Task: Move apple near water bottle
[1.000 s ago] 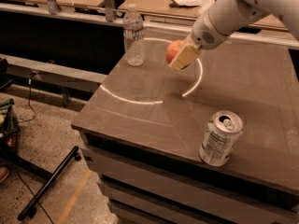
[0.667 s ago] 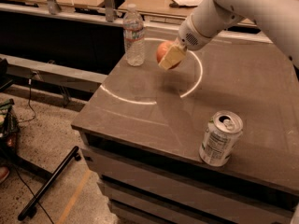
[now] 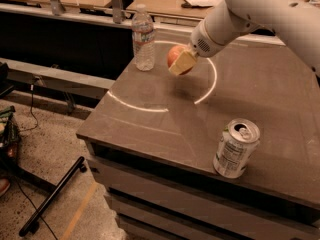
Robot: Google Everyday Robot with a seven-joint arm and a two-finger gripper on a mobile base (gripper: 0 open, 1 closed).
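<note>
The red-orange apple (image 3: 175, 56) is held in my gripper (image 3: 181, 63), whose tan fingers (image 3: 183, 62) are shut on it. The apple hangs a little above the dark table top (image 3: 165, 119), at the back. The clear water bottle (image 3: 143, 38) with a white cap stands upright just left of the apple, near the table's back left corner. A small gap separates apple and bottle. My white arm (image 3: 260, 11) reaches in from the upper right.
A silver drink can (image 3: 236, 148) stands near the table's front right edge. A bright ring of light (image 3: 150, 108) lies on the table top. The table's left edge drops to a speckled floor with a black stand leg (image 3: 55, 194). Wooden tables stand behind.
My gripper has carried the apple leftward toward the water bottle. The bottle and the can have not moved.
</note>
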